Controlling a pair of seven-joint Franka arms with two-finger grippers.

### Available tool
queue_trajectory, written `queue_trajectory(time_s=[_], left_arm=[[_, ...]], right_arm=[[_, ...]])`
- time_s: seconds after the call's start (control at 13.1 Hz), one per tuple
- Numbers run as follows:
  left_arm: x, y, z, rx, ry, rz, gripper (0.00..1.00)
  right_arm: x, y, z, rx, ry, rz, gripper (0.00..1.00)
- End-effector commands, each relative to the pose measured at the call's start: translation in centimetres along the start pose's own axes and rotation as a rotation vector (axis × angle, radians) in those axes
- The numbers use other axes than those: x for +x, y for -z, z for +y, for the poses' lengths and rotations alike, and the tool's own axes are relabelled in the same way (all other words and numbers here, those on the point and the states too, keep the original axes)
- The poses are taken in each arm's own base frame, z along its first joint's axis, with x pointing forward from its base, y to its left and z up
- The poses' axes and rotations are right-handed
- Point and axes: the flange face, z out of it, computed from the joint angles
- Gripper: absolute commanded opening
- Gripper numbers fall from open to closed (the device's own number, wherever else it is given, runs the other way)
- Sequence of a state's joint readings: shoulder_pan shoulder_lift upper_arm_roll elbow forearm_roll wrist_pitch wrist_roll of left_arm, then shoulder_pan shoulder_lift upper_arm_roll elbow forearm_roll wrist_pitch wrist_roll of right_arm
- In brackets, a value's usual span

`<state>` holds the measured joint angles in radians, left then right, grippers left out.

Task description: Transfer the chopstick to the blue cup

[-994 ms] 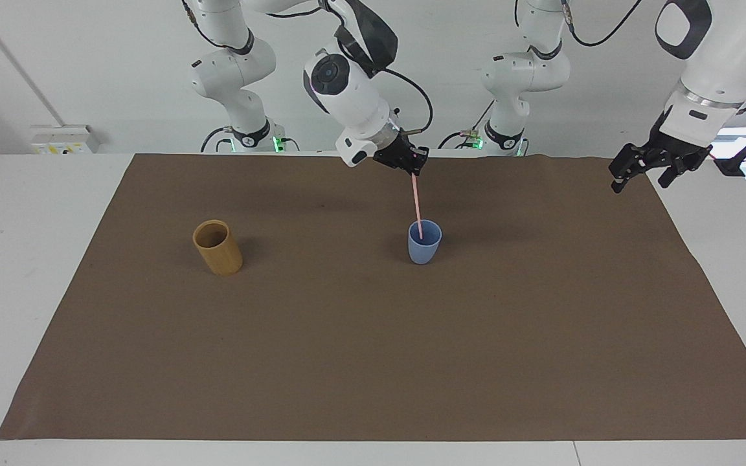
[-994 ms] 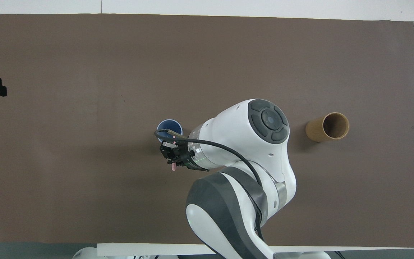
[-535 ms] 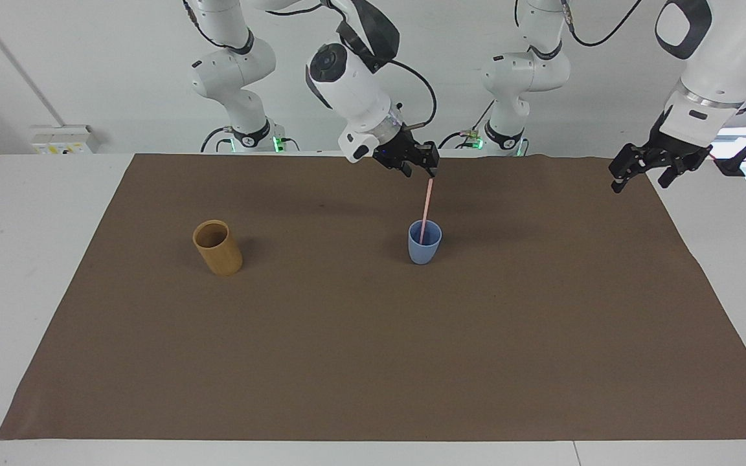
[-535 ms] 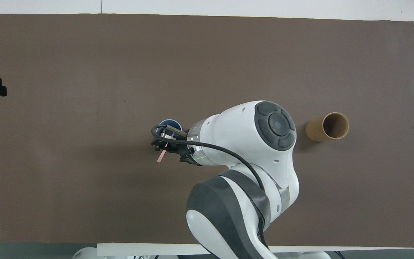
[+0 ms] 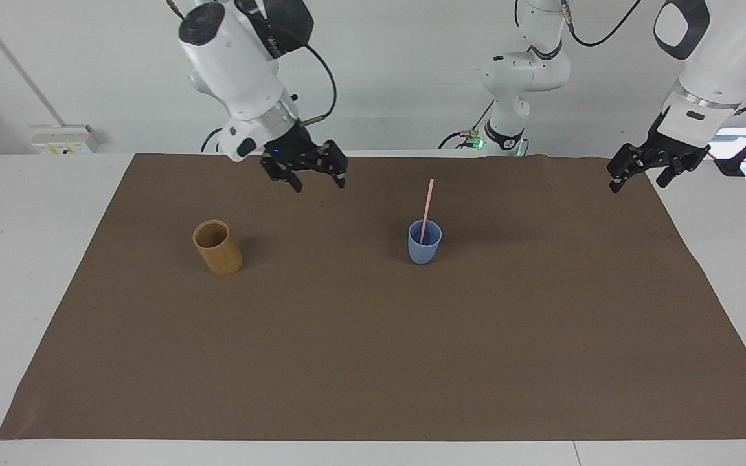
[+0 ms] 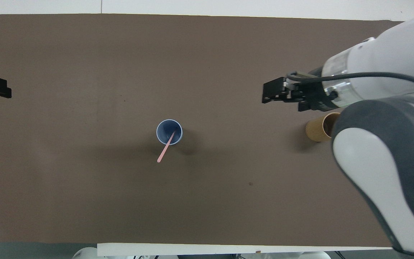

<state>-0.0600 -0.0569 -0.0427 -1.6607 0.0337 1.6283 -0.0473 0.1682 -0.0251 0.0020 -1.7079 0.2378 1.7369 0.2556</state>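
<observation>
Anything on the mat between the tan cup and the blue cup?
Nothing: the mat between the tan cup and the blue cup is bare, in both views.

A thin pale pink chopstick [image 5: 427,208] stands in a smooth light blue cup [image 5: 424,244]; a tan-brown cylindrical cup [image 5: 217,248] shares the plain brown table mat [image 5: 373,362] on the white tabletop [image 5: 23,259].

Open brown mat [image 5: 373,349] all round; only blue cup [image 5: 424,249] with leaning chopstick [image 5: 427,204] mid-table and tan cup [image 5: 218,248], well apart, stand in the way.
</observation>
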Motion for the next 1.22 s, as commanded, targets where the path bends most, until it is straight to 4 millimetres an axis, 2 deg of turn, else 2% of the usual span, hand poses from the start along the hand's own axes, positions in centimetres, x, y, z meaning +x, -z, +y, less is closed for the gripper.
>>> queue_trajectory(time_s=[0.0,0.15,0.31,0.46,0.61,0.84,0.92,1.15], left_arm=[[-1.4,0.5,1.9,-0.005,-0.022,-0.007,1.00],[-1.8,0.5,4.3,-0.006,-0.044,-0.005,1.00],[-2.0,0.4,5.4,-0.005,-0.027,-0.011,1.00],[-2.1,0.6,6.1,-0.001,-0.016,-0.008,1.00],[-2.0,0.7,6.1,0.001,-0.016,-0.006,1.00],[-1.4,1.8,4.7,0.019,-0.007,0.012,1.00],[-1.2,2.1,4.1,0.025,-0.003,0.019,1.00],[-1.0,2.0,1.9,0.025,0.024,0.009,1.00]], right_arm=[[0.2,3.6,5.9,-0.109,0.059,0.018,1.00],[0.2,5.5,8.1,-0.223,0.080,-0.022,1.00],[-0.5,6.5,9.9,-0.320,0.098,-0.059,1.00],[-1.1,9.4,12.1,-0.327,0.085,-0.081,1.00],[-1.8,13.1,12.5,-0.329,0.063,-0.110,1.00],[-0.8,12.5,13.0,-0.325,0.067,-0.109,1.00],[-1.0,12.4,13.4,-0.311,0.060,-0.115,1.00],[-2.5,12.4,12.6,-0.316,0.073,-0.108,1.00]])
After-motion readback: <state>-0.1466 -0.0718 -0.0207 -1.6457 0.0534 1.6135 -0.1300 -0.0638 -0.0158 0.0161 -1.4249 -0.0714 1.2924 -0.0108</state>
